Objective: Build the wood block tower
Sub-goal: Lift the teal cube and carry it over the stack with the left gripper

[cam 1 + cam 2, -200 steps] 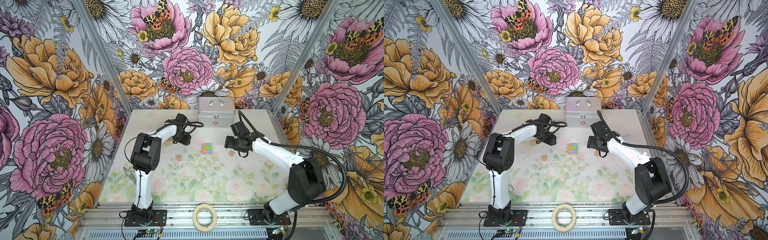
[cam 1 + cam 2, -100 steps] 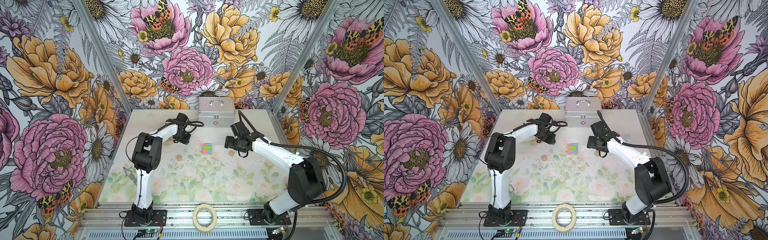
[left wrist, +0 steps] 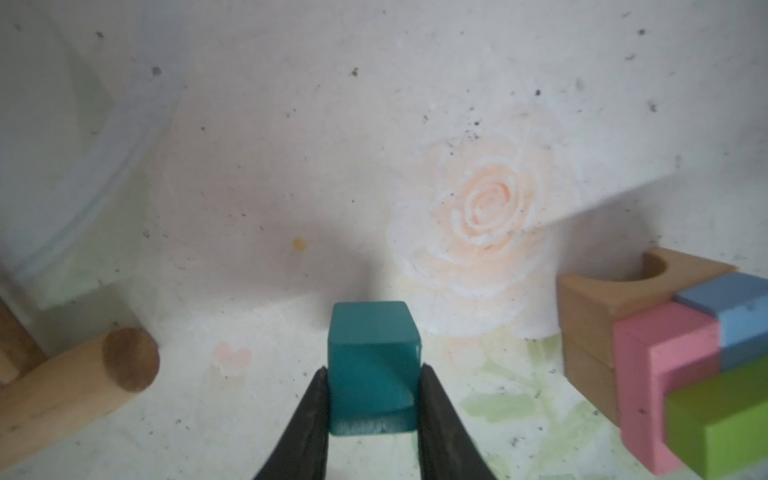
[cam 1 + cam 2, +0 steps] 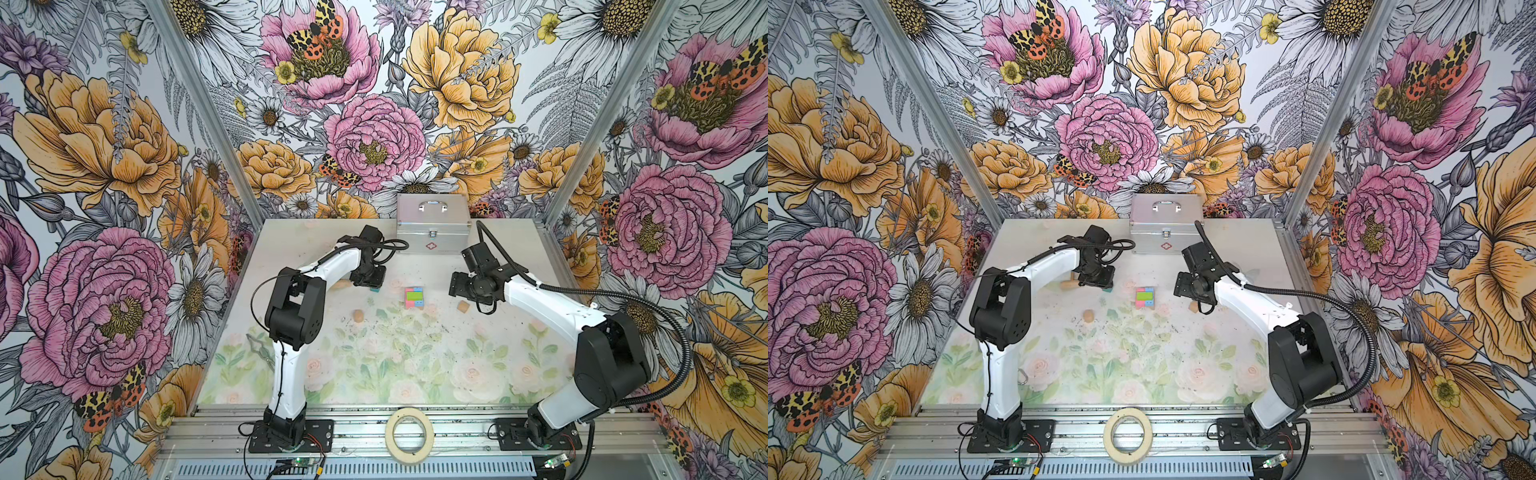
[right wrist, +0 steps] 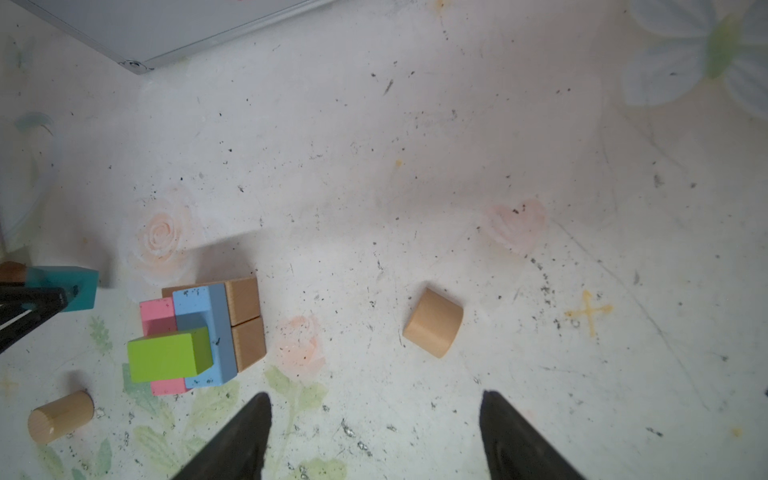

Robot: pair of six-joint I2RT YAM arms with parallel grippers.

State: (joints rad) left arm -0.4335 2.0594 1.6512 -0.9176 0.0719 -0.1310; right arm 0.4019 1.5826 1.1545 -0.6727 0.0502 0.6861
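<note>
Floral walls [image 4: 104, 166] — pale rose-print tabletop [image 4: 395, 370], speckled.

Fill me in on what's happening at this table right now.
The left gripper is shut on a teal cube low at the mat, beside the small tower of pink, blue, green and tan blocks. The right gripper hangs open and empty near a loose tan block. A tan cylinder lies unstacked too.

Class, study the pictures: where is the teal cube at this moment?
The teal cube is clamped by the left gripper in the left wrist view; in a top view the cube peeks from under that gripper, left of the tower.
</note>
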